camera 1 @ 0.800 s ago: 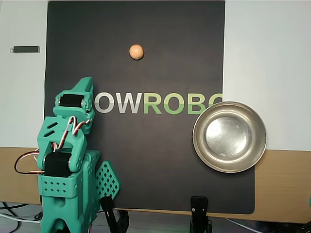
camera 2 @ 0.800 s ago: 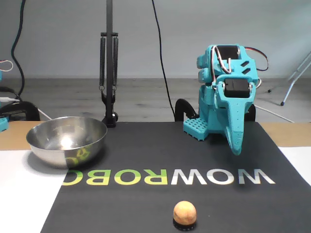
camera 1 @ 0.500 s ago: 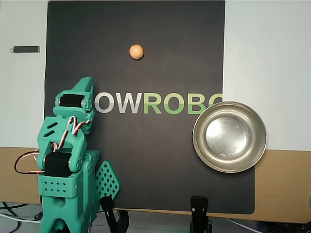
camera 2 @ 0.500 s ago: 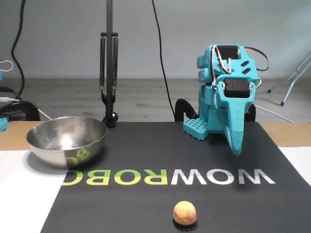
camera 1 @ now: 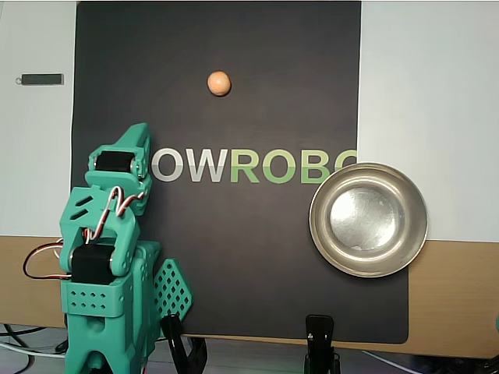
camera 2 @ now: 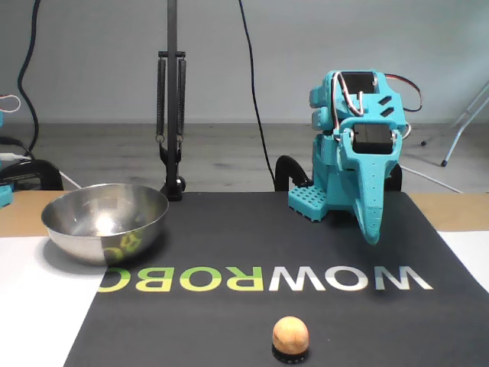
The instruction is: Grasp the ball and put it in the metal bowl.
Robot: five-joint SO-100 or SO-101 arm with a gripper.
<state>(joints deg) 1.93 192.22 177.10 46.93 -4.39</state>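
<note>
While one ball (camera 1: 219,82) sits on the mat (camera 1: 234,249), one empty bowl (camera 1: 369,220) lies apart (gripper (camera 2: 371,233) pinched closed, holding nothing).

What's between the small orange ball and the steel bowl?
Only black mat with part of the printed lettering; nothing stands between small orange ball and shiny steel bowl, overhead view.

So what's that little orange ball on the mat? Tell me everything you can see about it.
The ball is small, round and orange-tan, matte with faint mottling. In the fixed view it sits on a small dark ring-like base on the black mat, beyond the printed lettering from the arm. Nothing else touches it; the gripper and the metal bowl are well away.
</note>
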